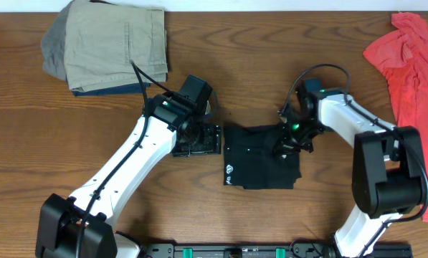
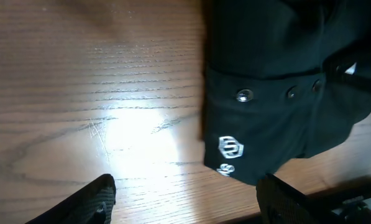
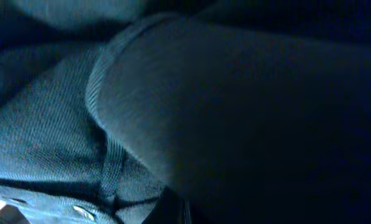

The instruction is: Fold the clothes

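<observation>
On the wooden table, black short-sleeved shirt folded to a rough square, lying just ahead of the left gripper's fingers. Spread wide, holding nothing. Right gripper clamped closed, pressed down into the cloth; can't tell whether pinching it. Small white logo at the shirt's edge, nearest the left fingers.

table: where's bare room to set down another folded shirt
Bare table along the far edge between the pile and red shirt, and at the left front below the pile. Crowded mid-table: left gripper, right gripper, black shirt.
</observation>
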Motion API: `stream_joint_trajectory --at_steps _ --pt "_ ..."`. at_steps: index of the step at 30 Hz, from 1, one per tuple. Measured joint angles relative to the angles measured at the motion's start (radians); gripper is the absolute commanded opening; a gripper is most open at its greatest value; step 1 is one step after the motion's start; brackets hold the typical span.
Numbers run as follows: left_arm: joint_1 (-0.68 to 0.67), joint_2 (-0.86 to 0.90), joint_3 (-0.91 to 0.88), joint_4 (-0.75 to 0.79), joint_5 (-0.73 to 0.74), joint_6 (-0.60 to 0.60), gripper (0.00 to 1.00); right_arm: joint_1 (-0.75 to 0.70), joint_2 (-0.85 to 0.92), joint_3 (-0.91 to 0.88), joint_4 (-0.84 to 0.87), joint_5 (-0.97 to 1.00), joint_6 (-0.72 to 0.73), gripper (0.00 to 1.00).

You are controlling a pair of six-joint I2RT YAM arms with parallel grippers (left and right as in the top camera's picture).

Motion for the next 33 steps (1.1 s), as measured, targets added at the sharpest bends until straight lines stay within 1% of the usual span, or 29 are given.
stream_joint_trajectory --at_steps 6,10,11,14,16,18,20,23,26,30,33 --pt "0.0 0.0 0.0 0.0 0.0 0.003 0.79 -0.076 -0.003 0.01 -0.063 0.031 -0.004 0.01" --pt "0.0 0.0 0.0 0.0 0.0 0.003 0.78 -0.096 -0.074 0.018 -0.116 0.099 -0.007 0.01" --pt "0.0 0.0 0.0 0.0 0.0 0.003 0.76 -0.1 -0.103 0.021 -0.124 0.107 -0.007 0.02" --pt "0.0 0.0 0.0 0.016 0.007 -0.001 0.44 -0.108 -0.226 0.038 -0.122 0.114 -0.008 0.08" --pt "-0.002 0.0 -0.005 0.051 0.032 0.002 0.27 -0.109 -0.306 0.049 -0.122 0.115 -0.01 0.09" --pt "-0.011 0.0 -0.017 0.092 0.064 0.006 0.14 -0.109 -0.367 0.056 -0.121 0.115 -0.011 0.11" --pt "-0.035 0.0 -0.032 0.14 0.098 0.008 0.07 -0.109 -0.396 0.062 -0.117 0.115 -0.011 0.11" --pt "-0.085 0.006 -0.058 0.222 0.132 0.005 0.06 -0.109 -0.389 0.062 -0.112 0.116 -0.011 0.1" --pt "-0.141 0.03 -0.089 0.336 0.166 -0.011 0.06 -0.109 -0.375 0.062 -0.108 0.116 -0.011 0.09" --pt "-0.201 0.118 -0.106 0.486 0.245 -0.029 0.06 -0.109 -0.365 0.062 -0.105 0.116 -0.011 0.08" --pt "-0.229 0.188 -0.108 0.533 0.279 -0.05 0.06 -0.109 -0.361 0.061 -0.105 0.116 -0.011 0.08"
